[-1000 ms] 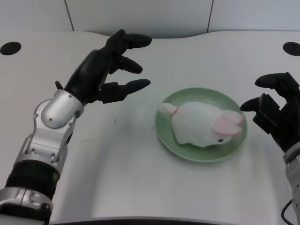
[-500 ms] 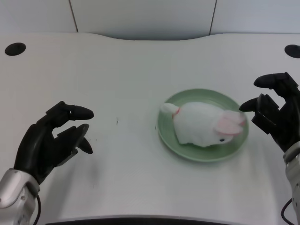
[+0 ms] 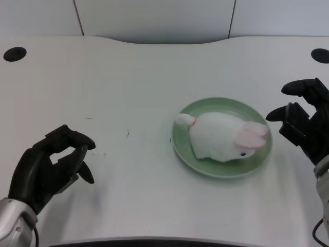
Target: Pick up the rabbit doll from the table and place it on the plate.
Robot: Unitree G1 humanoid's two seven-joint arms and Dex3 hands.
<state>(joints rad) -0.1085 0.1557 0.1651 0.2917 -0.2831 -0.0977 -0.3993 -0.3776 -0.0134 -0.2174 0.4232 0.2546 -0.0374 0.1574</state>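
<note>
Head view: I see the rabbit (image 3: 222,138) lying on its side on the green plate (image 3: 222,170), pink ears toward the right rim. My left hand (image 3: 49,169) hovers low at the near left of the white surface (image 3: 133,82), well apart from the plate, holding nothing, fingers curled closed.

White pink-eared rabbit doll (image 3: 221,137), green plate (image 3: 222,171)
</note>
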